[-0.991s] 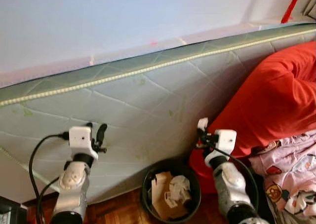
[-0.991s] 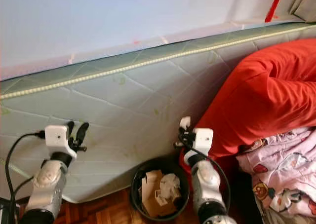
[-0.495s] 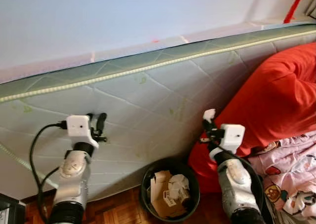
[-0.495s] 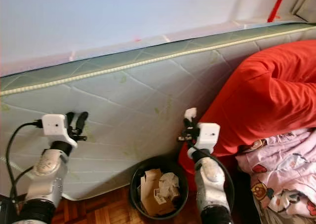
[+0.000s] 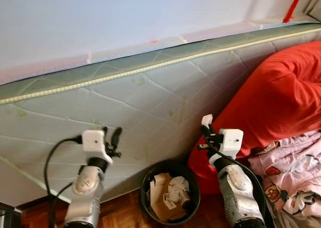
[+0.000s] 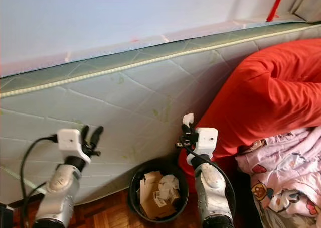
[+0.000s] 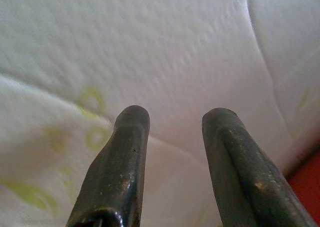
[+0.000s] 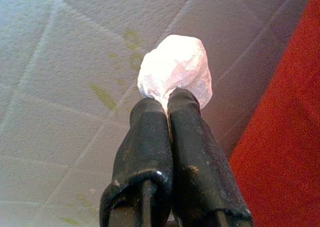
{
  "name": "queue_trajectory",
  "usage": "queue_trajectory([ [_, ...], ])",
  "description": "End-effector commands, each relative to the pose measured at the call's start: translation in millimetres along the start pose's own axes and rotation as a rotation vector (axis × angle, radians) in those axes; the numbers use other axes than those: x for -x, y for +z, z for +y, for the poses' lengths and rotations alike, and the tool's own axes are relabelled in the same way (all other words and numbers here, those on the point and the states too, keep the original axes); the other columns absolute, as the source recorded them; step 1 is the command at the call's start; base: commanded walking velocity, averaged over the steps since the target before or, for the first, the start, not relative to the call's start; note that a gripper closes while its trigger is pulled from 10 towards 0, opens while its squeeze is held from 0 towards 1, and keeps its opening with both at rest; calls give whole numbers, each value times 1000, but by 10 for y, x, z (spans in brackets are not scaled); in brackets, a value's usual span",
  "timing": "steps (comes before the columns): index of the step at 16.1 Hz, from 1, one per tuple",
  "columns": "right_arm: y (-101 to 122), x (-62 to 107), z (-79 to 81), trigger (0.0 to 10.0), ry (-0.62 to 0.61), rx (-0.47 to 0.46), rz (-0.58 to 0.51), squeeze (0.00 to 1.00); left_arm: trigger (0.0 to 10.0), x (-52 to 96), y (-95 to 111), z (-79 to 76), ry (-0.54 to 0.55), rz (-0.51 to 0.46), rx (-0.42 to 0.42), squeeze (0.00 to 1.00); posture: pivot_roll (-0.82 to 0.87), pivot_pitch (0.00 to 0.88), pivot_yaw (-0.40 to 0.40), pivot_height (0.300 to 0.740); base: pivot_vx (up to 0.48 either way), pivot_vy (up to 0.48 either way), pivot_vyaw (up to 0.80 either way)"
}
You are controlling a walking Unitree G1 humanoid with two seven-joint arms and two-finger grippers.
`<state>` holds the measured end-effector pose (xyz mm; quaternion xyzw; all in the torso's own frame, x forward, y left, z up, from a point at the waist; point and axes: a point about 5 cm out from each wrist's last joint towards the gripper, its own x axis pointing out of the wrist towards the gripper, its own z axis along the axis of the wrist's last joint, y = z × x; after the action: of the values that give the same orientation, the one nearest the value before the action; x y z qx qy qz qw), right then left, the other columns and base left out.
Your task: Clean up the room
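White wad: crumpled paper (image 8: 174,69) sits pinched at the tips of the right gripper (image 8: 167,104), whose jaws are closed on it.
Bin: black wastebasket (image 5: 169,191), part full of scraps, stands below and to the left of those jaws, on the floor against the mattress (image 5: 150,102).
Left gripper (image 7: 172,119): jaws apart, empty, facing the mattress.
Risk: grip is at the wad's edge; released from here, it likely falls outside the rim.
Change: right gripper has risen slightly from half a second ago.

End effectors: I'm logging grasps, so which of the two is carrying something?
The right end effector, shut on a crumpled white paper wad. The left end effector is open with nothing between its fingers.
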<state>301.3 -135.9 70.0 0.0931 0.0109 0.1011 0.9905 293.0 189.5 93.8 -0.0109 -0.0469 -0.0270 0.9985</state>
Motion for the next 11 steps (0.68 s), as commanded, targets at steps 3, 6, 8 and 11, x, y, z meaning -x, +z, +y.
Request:
queue_trajectory([
  [3, -6, 33, -3, 10000, -8, -3, 13, 0, 10000, 20, 22, 69, 12, 5, -12, 0, 92, 85, -56, 740, 0, 0, 0],
  [6, -81, 57, 64, 10000, 66, 44, 87, 0, 10000, 22, 14, 39, 7, 10, -10, 0, 91, 81, -59, 735, 0, 0, 0],
  [8, -73, 55, 72, 10000, 73, 46, 85, 0, 10000, 15, 16, 31, 8, 10, -9, 0, 94, 82, -63, 715, 0, 0, 0],
  [11, -47, 30, 100, 10000, 91, 55, 84, 0, 10000, 13, 19, 34, 11, 9, -10, 0, 98, 93, -67, 680, 0, 0, 0],
])
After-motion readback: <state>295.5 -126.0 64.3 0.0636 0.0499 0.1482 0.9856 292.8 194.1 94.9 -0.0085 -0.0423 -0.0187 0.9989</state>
